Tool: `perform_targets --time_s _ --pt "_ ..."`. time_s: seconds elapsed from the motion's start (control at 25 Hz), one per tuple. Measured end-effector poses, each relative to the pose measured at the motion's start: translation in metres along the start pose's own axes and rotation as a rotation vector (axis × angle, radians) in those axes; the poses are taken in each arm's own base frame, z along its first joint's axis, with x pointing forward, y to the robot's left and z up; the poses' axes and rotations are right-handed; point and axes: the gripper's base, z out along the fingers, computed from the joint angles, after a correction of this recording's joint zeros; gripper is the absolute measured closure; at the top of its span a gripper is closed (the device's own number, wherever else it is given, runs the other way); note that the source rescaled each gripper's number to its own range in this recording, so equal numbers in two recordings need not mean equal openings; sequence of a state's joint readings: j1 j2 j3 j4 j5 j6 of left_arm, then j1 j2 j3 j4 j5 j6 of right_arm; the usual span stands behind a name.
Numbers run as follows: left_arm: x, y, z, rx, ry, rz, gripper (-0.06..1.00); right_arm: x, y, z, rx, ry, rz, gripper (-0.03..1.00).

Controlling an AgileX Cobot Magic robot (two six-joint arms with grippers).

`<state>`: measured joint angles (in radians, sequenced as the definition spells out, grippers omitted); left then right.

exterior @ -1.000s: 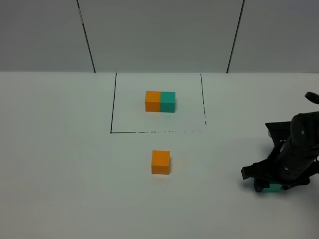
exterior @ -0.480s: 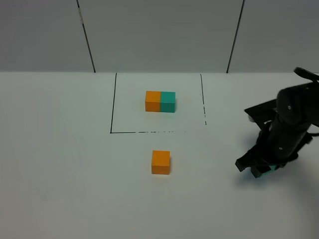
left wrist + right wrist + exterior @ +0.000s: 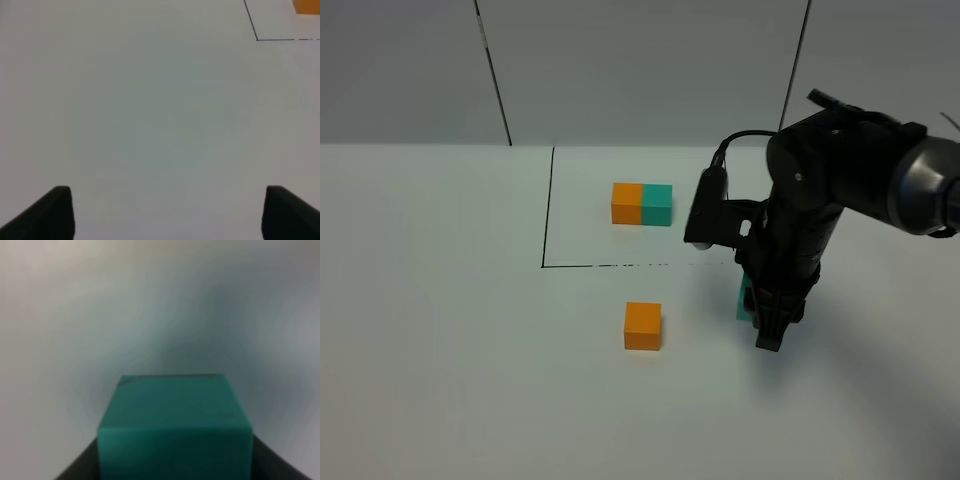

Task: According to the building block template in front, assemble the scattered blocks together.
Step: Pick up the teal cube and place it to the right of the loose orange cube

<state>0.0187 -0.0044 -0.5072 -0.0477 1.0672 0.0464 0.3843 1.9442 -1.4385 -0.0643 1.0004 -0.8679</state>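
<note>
The template bar (image 3: 642, 204), orange on the left and teal on the right, lies inside a drawn black rectangle (image 3: 545, 266) at the back. The loose orange cube (image 3: 642, 326) sits on the table in front of the rectangle. My right gripper (image 3: 760, 315) is shut on the loose teal cube (image 3: 745, 302) and holds it to the right of the orange cube, apart from it. The right wrist view shows the teal cube (image 3: 174, 425) filling the space between the fingers. My left gripper (image 3: 167, 215) is open and empty over bare table; it is out of the exterior view.
The white table (image 3: 440, 350) runs to a grey panelled wall (image 3: 640, 70) at the back. The left wrist view shows the rectangle's corner (image 3: 257, 39) and an edge of the template's orange half (image 3: 306, 6).
My right arm has swung from the far right edge leftward toward the middle, carrying the teal cube. The orange cube and the template have not moved.
</note>
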Motion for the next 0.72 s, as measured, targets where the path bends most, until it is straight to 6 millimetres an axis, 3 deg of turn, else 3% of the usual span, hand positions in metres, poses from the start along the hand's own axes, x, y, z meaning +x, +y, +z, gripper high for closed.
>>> perform_targets --time_s 0.16,0.44,0.72 --pt "0.000 0.000 0.000 0.000 0.000 0.000 0.33 -0.015 0.003 0.015 -0.013 0.023 -0.054 0.96" --pt "0.000 0.000 0.000 0.000 0.000 0.000 0.33 -0.038 -0.012 0.032 -0.035 0.054 -0.081 0.96" --pt "0.000 0.000 0.000 0.000 0.000 0.000 0.33 -0.043 -0.016 0.064 -0.077 0.101 -0.092 0.96"
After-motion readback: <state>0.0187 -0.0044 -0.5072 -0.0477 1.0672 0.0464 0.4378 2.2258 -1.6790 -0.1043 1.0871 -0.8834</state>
